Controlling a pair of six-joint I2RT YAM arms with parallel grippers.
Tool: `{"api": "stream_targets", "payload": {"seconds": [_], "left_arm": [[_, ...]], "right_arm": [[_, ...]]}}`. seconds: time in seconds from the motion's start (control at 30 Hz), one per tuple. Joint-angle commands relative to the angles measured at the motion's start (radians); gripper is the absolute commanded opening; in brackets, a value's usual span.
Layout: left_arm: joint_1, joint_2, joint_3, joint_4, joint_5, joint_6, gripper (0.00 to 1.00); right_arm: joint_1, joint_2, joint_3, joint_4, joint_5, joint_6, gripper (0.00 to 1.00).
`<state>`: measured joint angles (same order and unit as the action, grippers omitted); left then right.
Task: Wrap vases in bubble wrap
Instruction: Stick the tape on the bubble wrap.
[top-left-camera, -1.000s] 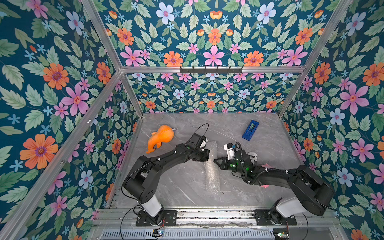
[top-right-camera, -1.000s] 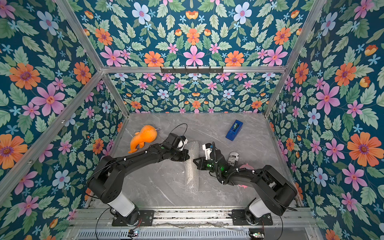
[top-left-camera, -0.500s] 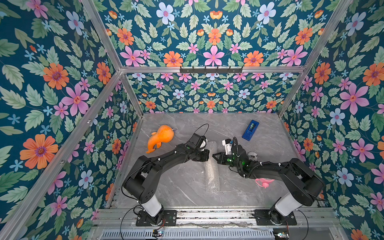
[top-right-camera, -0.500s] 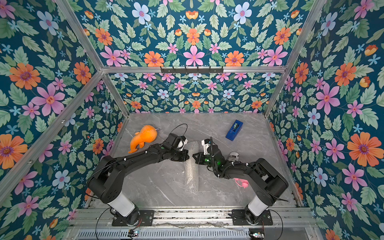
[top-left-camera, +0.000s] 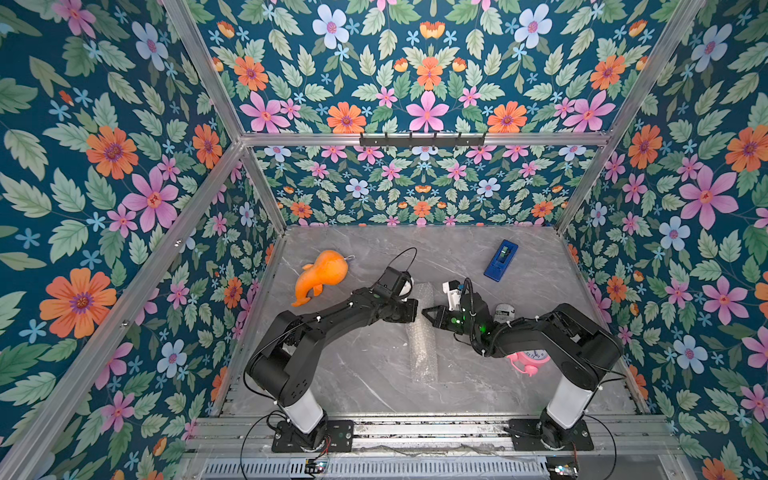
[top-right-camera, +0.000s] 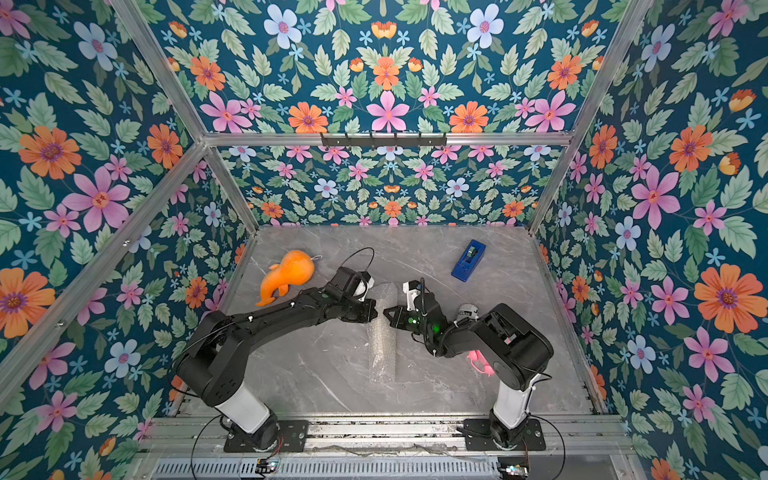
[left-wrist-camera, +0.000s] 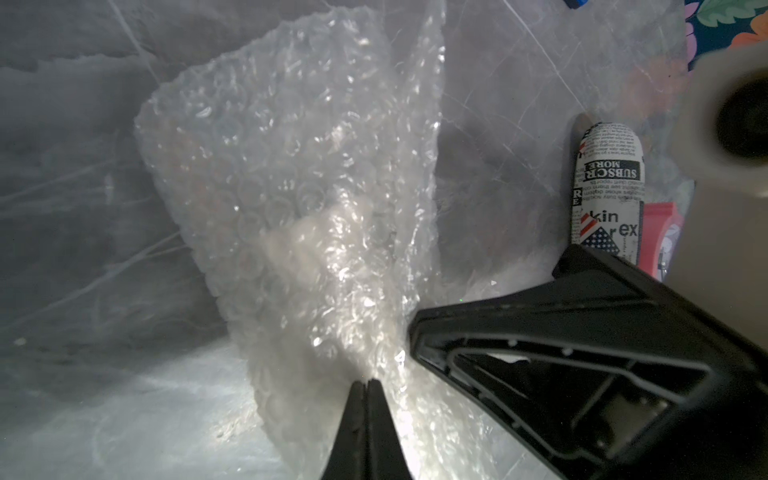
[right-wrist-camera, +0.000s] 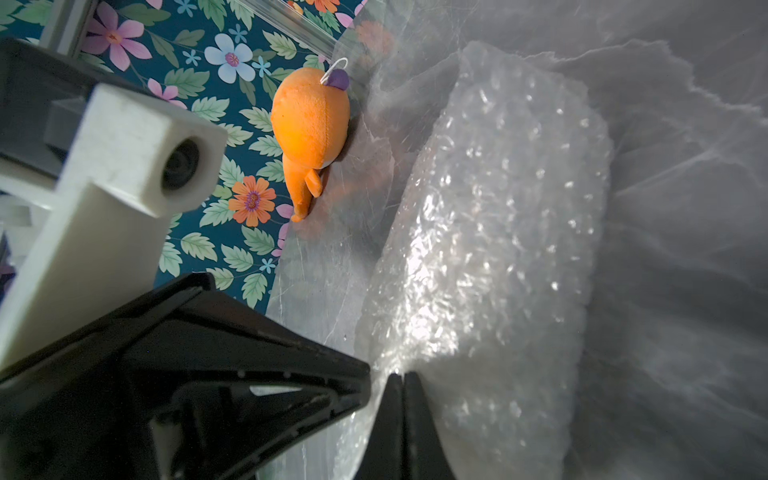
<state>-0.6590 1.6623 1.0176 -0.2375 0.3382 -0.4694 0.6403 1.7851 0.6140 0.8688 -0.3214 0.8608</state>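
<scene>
The bubble wrap (top-left-camera: 423, 353) (top-right-camera: 382, 353) lies rolled into a long bundle in the middle of the marble table. In the left wrist view a pale off-white blur (left-wrist-camera: 303, 241) shows through the film; the vase is otherwise hidden. My left gripper (top-left-camera: 414, 311) (left-wrist-camera: 368, 382) is shut, its tips against the roll's far half from the left. My right gripper (top-left-camera: 424, 311) (right-wrist-camera: 402, 374) is shut too and meets it tip to tip from the right, touching the wrap (right-wrist-camera: 498, 208). I see no film drawn between either pair of jaws.
An orange plush toy (top-left-camera: 320, 274) lies at the back left, a blue tape dispenser (top-left-camera: 500, 259) at the back right. A newspaper-print cylinder (top-left-camera: 503, 311) and a pink alarm clock (top-left-camera: 528, 359) sit beside and under the right arm. Floral walls close three sides.
My right gripper has come down a little at the roll, its tips still facing the left gripper's. The left arm and the roll have stayed put.
</scene>
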Motion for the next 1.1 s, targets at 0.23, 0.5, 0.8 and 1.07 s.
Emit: {"api": "stream_targets", "payload": {"seconds": [0.23, 0.5, 0.8, 1.07], "left_arm": [[-0.001, 0.011, -0.013, -0.011, -0.049, 0.012, 0.0], [0.0, 0.006, -0.007, -0.034, -0.066, 0.014, 0.09], [-0.001, -0.016, 0.025, -0.087, -0.09, 0.024, 0.4], [0.0, -0.048, 0.056, -0.162, -0.189, 0.06, 0.49]], "right_arm": [[0.001, -0.025, -0.003, -0.071, 0.007, -0.016, 0.02], [0.012, -0.064, 0.006, -0.115, 0.01, -0.048, 0.03], [0.024, -0.148, 0.035, -0.202, 0.026, -0.093, 0.05], [0.024, -0.287, 0.047, -0.381, 0.077, -0.156, 0.09]]}}
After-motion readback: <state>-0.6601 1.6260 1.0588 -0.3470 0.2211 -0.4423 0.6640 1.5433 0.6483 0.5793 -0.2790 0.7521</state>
